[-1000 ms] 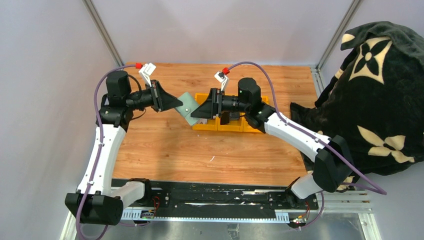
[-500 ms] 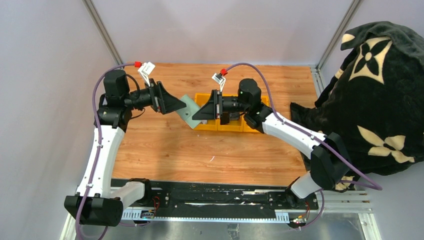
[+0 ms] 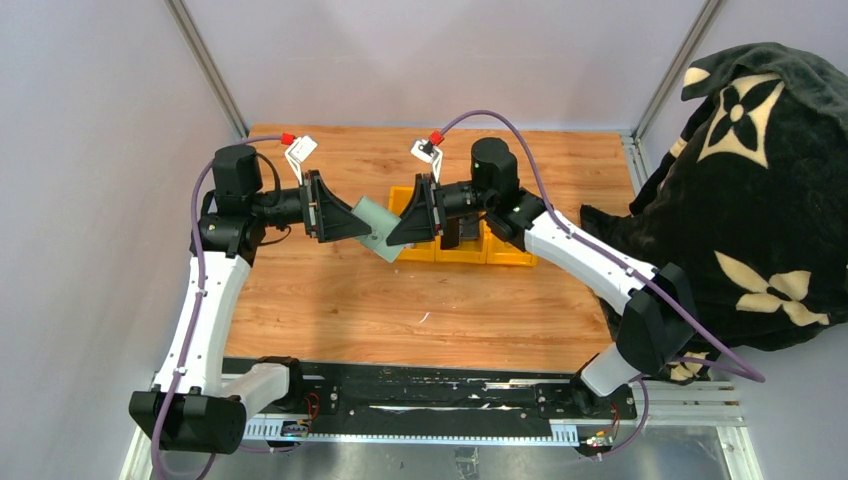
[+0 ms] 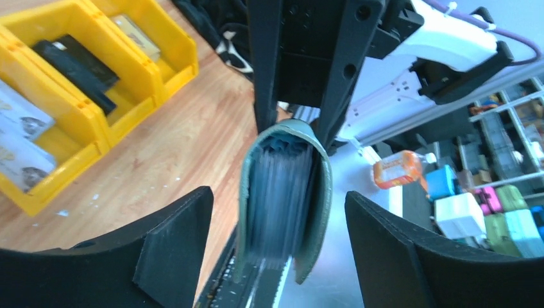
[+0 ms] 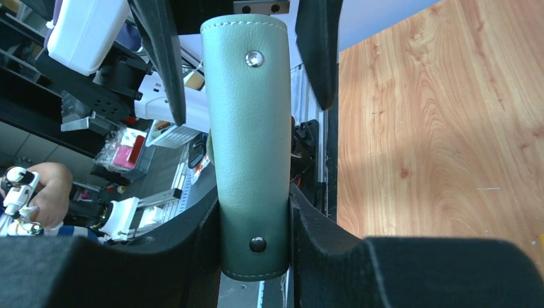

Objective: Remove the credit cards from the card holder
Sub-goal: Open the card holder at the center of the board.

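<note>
Handover just completed. Left end effector [image 4: 274, 218], a second ago clamped on the card holder [image 3: 378, 226], now has its fingers apart and clear of it. Right end effector [image 5: 255, 244], earlier spread, now clamps it, which probably frees the left to draw cards.

One holder, airborne over the desk's [image 3: 400, 310] far middle, its contents blurred. One yellow three-compartment bin [image 3: 470, 258] holds one tan card [image 4: 136, 35], two black cards [image 4: 76, 64] and pale cards [image 4: 19, 112] of unclear number.
</note>
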Robot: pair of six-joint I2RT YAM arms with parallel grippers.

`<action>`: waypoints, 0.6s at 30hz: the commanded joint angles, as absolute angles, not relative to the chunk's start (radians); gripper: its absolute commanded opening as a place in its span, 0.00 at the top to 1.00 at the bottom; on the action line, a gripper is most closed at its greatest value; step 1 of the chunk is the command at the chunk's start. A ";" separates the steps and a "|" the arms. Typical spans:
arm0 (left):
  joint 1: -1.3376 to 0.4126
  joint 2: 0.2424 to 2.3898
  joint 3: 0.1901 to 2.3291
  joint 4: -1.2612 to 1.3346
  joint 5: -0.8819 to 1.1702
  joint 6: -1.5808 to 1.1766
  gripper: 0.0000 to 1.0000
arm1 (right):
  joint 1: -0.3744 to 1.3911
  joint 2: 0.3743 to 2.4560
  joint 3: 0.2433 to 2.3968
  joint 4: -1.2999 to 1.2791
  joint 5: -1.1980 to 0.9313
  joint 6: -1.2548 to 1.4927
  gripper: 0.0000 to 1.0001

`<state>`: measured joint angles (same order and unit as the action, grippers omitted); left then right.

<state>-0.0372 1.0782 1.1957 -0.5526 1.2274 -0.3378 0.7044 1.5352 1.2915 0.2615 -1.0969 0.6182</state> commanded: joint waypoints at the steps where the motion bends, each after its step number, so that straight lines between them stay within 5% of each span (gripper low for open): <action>1: -0.052 1.045 1.160 -0.568 1.332 -0.339 0.24 | 0.693 1.553 1.382 0.179 -1.151 0.514 0.83; 9: -0.055 1.059 1.166 -0.584 1.319 -0.328 0.88 | 0.694 1.569 1.444 0.070 -1.157 0.435 0.79; 13: -0.055 1.072 1.188 -0.589 1.287 -0.328 0.98 | 0.684 1.561 1.455 -0.011 -1.111 0.370 0.65; 15: -0.055 1.077 1.198 -0.591 1.251 -0.328 1.00 | 0.667 1.550 1.463 -0.078 -1.019 0.353 0.44; 18: -0.056 1.086 1.208 -0.591 1.161 -0.338 1.00 | 0.657 1.497 1.462 -0.146 -0.769 0.335 0.32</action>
